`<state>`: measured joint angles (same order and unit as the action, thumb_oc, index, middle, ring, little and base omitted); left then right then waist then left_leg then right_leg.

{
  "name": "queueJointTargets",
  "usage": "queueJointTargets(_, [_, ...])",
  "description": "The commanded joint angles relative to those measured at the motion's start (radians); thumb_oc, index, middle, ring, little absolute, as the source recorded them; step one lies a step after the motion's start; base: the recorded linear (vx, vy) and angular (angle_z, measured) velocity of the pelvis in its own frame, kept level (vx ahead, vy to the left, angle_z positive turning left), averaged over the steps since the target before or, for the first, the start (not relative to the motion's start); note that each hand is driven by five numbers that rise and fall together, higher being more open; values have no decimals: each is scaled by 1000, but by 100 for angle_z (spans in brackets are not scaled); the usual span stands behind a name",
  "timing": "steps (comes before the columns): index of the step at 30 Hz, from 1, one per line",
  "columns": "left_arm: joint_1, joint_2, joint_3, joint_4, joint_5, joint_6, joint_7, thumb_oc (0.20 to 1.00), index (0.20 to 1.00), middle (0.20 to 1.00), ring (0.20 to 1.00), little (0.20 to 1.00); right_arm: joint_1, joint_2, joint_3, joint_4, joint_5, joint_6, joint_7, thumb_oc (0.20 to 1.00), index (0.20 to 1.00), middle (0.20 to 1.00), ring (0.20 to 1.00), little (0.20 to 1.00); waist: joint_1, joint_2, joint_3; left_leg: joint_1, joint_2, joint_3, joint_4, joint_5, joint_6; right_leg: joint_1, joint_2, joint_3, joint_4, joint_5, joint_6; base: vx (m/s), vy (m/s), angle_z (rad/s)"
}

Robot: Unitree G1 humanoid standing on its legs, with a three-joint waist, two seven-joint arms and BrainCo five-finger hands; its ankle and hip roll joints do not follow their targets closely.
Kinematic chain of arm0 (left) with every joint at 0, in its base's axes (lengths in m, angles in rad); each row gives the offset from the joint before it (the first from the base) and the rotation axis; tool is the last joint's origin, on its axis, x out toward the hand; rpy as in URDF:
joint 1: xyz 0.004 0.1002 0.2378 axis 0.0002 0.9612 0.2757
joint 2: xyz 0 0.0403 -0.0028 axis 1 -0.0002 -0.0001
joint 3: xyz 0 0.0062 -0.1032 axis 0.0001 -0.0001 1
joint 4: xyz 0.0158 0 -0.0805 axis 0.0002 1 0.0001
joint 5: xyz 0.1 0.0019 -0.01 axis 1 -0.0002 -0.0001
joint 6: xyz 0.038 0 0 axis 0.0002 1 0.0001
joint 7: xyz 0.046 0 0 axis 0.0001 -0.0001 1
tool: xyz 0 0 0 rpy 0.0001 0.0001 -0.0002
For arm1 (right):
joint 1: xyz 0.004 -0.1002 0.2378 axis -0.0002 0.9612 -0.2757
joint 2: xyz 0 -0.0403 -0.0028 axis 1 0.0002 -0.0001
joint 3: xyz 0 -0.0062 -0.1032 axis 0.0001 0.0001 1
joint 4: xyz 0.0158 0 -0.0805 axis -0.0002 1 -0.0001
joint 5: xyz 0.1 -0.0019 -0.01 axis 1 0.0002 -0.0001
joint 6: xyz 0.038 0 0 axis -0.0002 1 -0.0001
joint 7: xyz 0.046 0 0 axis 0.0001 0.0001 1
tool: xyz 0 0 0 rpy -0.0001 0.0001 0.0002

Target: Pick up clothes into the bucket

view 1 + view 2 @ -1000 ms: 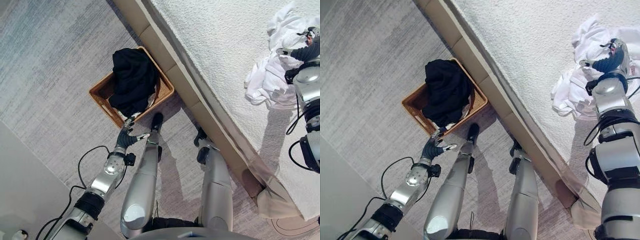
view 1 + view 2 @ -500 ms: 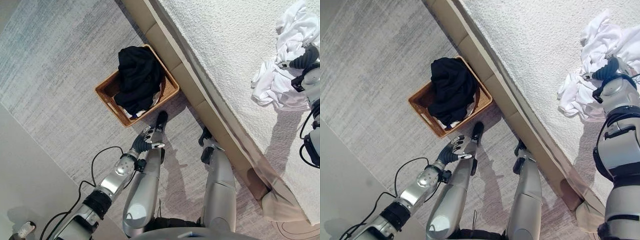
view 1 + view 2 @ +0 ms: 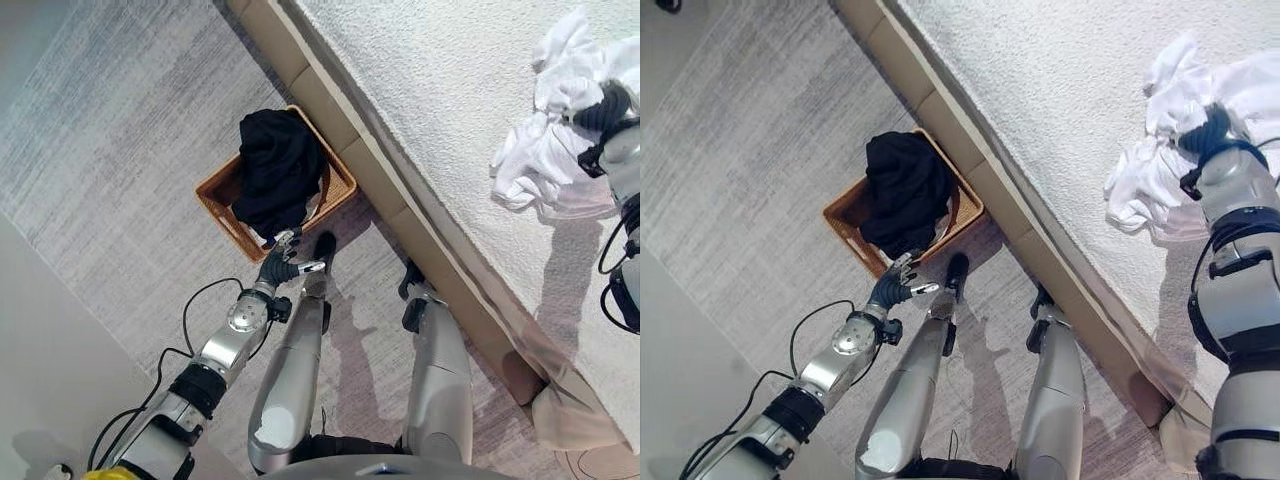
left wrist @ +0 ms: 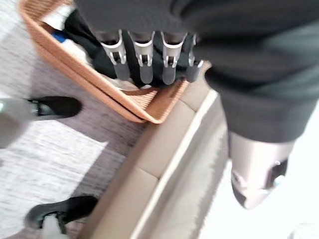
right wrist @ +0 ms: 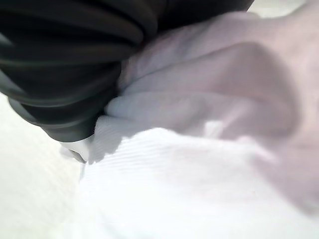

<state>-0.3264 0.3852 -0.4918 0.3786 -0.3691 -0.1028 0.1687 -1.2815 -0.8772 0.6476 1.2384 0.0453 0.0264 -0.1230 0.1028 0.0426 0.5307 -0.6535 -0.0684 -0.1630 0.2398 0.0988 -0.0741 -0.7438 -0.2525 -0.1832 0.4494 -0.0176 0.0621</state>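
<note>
My right hand (image 3: pixel 1212 125) is buried among the crumpled white clothes (image 3: pixel 545 150) heaped on the white textured bedcover (image 3: pixel 450 110), its dark ribbed cover pressed against the cloth; in the right wrist view the folds of white fabric (image 5: pixel 199 164) lie right against that cover, and I cannot tell whether my fingers are curled on the cloth or spread. The heap sits well in from the bed's edge, toward the far right of the eye views.

My left hand (image 3: pixel 281 264) hangs low over the grey woven carpet (image 3: pixel 120 180), just beside the near rim of the rectangular brown wicker basket (image 3: pixel 215 195). Its silver, dark-tipped fingers (image 4: pixel 144 59) are straight and relaxed, thumb apart, holding nothing; in the left wrist view they reach over the basket's rim (image 4: pixel 99 84).

A bunched black garment (image 3: pixel 280 170) already fills the basket, piled above its walls, with a bit of lighter cloth showing beneath it at the near end. The basket stands on the carpet, with one side lying along the tan padded bed frame (image 3: pixel 330 110) that runs diagonally between carpet and bedcover. The white clothes and the basket are well apart.
</note>
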Motion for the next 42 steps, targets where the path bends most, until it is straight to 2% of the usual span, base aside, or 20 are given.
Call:
queueJointTargets(1, [29,10,25,-40,12,-37,19,1000,1000,1000,1000,1000,-85,-88,67,-86,64,-30,-91,200,200,200,200,200,-45,-23,-11,29,11,29,31,-53,8,120,27,6,-22,-44,45,15,42,-11])
queueJointTargets(8, [12,96,74,-88,68,-53,32,1000,1000,1000,1000,1000,-59,-133,45,-342,62,-63,-133,200,200,200,200,200,-79,-96,-21,223,38,67,29,-93,6,327,56,20,-115,-14,60,37,36,-24])
queueJointTargets(11, [-5,130,89,-117,91,-60,29,1000,1000,1000,1000,1000,-3,-146,17,-450,64,-77,-130,200,200,200,200,200,-95,-121,-71,291,48,87,29,-118,6,402,72,32,-155,-9,67,118,49,-28])
queueJointTargets(12, [-14,136,95,-131,93,-60,23,1000,1000,1000,1000,1000,35,-154,6,-513,63,-82,-120,200,200,200,200,200,-105,-133,-102,337,56,102,32,-140,9,450,81,45,-174,-14,70,123,43,-27])
queueJointTargets(15, [-16,146,105,-154,97,-60,13,1000,1000,1000,1000,1000,70,-177,-6,-597,69,-88,-95,200,200,200,200,200,-115,-142,-135,374,60,114,21,-146,11,483,88,51,-199,-8,73,112,32,-39])
queueJointTargets(16, [-30,143,101,-158,101,-60,3,1000,1000,1000,1000,1000,101,-185,-21,-656,106,-100,-74,200,200,200,200,200,-127,-144,-169,408,65,124,8,-152,11,512,90,56,-220,-7,77,97,34,-36])
queueJointTargets(17, [-30,143,100,-157,101,-60,3,1000,1000,1000,1000,1000,105,-186,-24,-659,106,-99,-73,200,200,200,200,200,-125,-145,-167,411,65,124,7,-152,11,515,91,56,-222,-6,77,135,38,-25])
queueJointTargets(18, [-61,149,84,-171,110,-57,-13,1000,1000,1000,1000,1000,111,-202,-22,-717,146,-110,-45,200,200,200,200,200,-135,-144,-201,441,68,137,-10,-157,10,543,96,61,-243,-5,80,69,17,-14])
queueJointTargets(23, [-143,165,45,-186,121,-48,-39,1000,1000,1000,1000,1000,133,-216,-24,-823,205,-119,3,200,200,200,200,200,-151,-138,-252,490,67,149,-29,-166,12,587,97,68,-255,-10,81,93,22,-14])
queueJointTargets(24, [-197,165,25,-179,124,-43,-43,1000,1000,1000,1000,1000,138,-214,-19,-875,236,-123,29,200,200,200,200,200,-161,-135,-280,510,69,155,-34,-172,12,602,96,72,-254,-14,83,69,7,-4])
queueJointTargets(29, [-314,143,-29,-137,126,-33,-44,1000,1000,1000,1000,1000,140,-201,-1,-967,304,-124,72,200,200,200,200,200,-173,-129,-320,548,70,162,-46,-180,13,634,95,75,-255,-27,83,81,-6,-8])
queueJointTargets(39, [-485,34,-160,-11,5,-12,-72,1000,1000,1000,1000,1000,125,-132,75,-1089,414,-122,147,200,200,200,200,200,-199,-108,-388,602,74,170,-78,-182,14,683,93,73,-275,-32,84,49,-10,-2])
queueJointTargets(42, [-515,-36,-198,50,-63,4,-78,1000,1000,1000,1000,1000,95,-98,115,-1112,427,-120,152,200,200,200,200,200,-205,-105,-399,608,75,169,-87,-177,14,688,93,71,-277,-32,83,0,0,0])
